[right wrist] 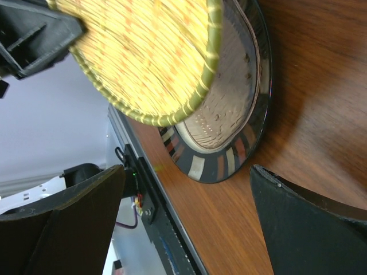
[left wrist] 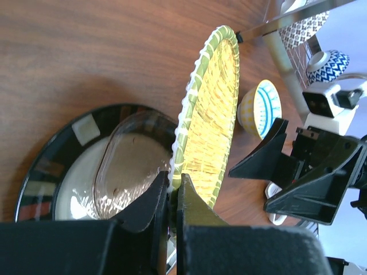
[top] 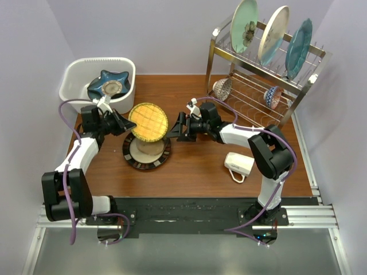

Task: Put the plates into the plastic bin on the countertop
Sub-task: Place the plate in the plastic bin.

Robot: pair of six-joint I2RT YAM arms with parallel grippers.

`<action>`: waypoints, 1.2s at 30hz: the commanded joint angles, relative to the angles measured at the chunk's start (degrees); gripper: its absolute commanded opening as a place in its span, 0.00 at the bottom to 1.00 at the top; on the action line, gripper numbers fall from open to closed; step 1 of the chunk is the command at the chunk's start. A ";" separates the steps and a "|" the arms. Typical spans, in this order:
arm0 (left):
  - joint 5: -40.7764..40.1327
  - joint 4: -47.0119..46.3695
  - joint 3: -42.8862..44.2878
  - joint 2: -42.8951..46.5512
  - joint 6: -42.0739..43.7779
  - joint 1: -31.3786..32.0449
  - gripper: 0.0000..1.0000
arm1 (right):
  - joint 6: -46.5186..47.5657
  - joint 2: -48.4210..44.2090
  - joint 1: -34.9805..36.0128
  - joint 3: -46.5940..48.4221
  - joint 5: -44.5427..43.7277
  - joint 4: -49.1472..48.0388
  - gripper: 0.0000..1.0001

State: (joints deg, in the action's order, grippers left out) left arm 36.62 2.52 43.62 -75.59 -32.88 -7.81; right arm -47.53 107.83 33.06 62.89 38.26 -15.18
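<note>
A yellow woven plate (top: 148,121) is held broad face up above the countertop (top: 195,172), with my left gripper (top: 127,125) shut on its left rim (left wrist: 182,166). Just right of that plate, my right gripper (top: 171,129) stands open and touches nothing; its wrist view shows the yellow plate (right wrist: 143,51) ahead of the spread fingers (right wrist: 74,223). Below it, a black-rimmed plate (top: 137,161) lies flat on the wood with a clear oval dish on it. The white plastic bin (top: 73,75) at the back left holds a blue star-shaped plate (top: 109,85).
A steel dish rack (top: 298,86) at the back right carries three upright plates: pale green floral (top: 245,26), cream (top: 273,35) and teal (top: 298,47). Small patterned bowls (top: 222,89) sit on its lower tier. A white mug (top: 238,165) lies right of centre.
</note>
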 commanded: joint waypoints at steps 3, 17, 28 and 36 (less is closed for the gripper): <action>0.56 1.08 7.36 -1.22 1.77 -0.27 0.00 | 2.26 -3.07 0.16 0.65 -0.91 1.29 0.94; -1.02 3.53 17.90 -7.37 1.77 -0.71 0.00 | 2.79 -2.80 0.08 0.83 -0.20 1.47 0.94; -3.05 8.37 30.64 -14.05 4.23 -4.05 0.00 | 3.41 -1.66 0.08 1.18 0.59 1.03 0.95; -3.13 6.44 35.22 -18.54 1.33 -6.07 0.00 | 4.11 -0.87 0.08 1.44 1.38 1.29 0.96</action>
State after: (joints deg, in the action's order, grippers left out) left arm 32.45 12.27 74.63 -92.99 -29.52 -12.88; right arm -45.01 107.50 33.06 62.89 38.52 -13.67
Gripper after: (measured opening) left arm 0.079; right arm 0.954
